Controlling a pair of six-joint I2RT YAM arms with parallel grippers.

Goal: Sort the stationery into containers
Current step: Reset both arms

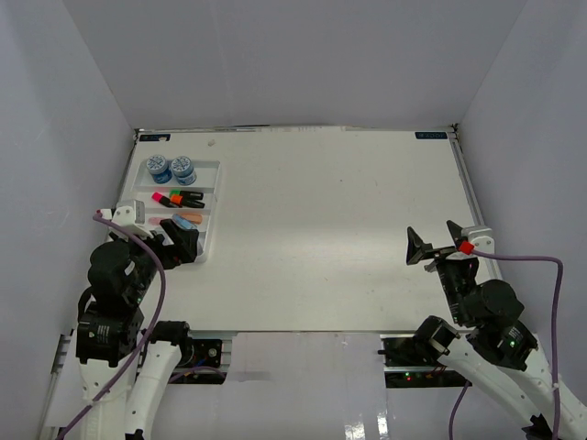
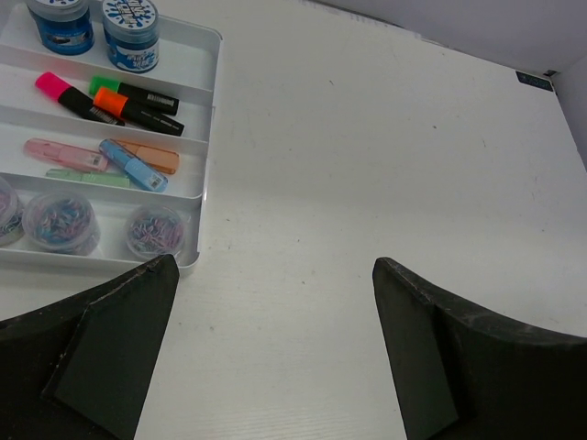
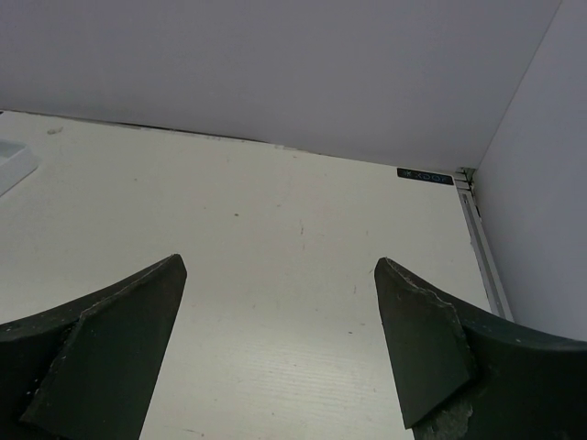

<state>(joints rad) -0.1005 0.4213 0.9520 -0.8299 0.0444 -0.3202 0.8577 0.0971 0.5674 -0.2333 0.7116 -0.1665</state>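
Hovering open and empty just beside the near corner of the white tray (image 2: 209,110), left gripper (image 2: 273,266) one careless drop away from clipping the rim.

Risking a tipped tray and spilled contents from any such knock; right gripper (image 3: 282,266) also spread wide, grasping nothing, well apart over the table (image 3: 275,211). Holding everything visible, far compartment to near: two blue jars (image 2: 128,32); pink-, green- and orange-capped highlighters (image 2: 133,103); pastel markers (image 2: 128,163); three greyish jars (image 2: 156,229).
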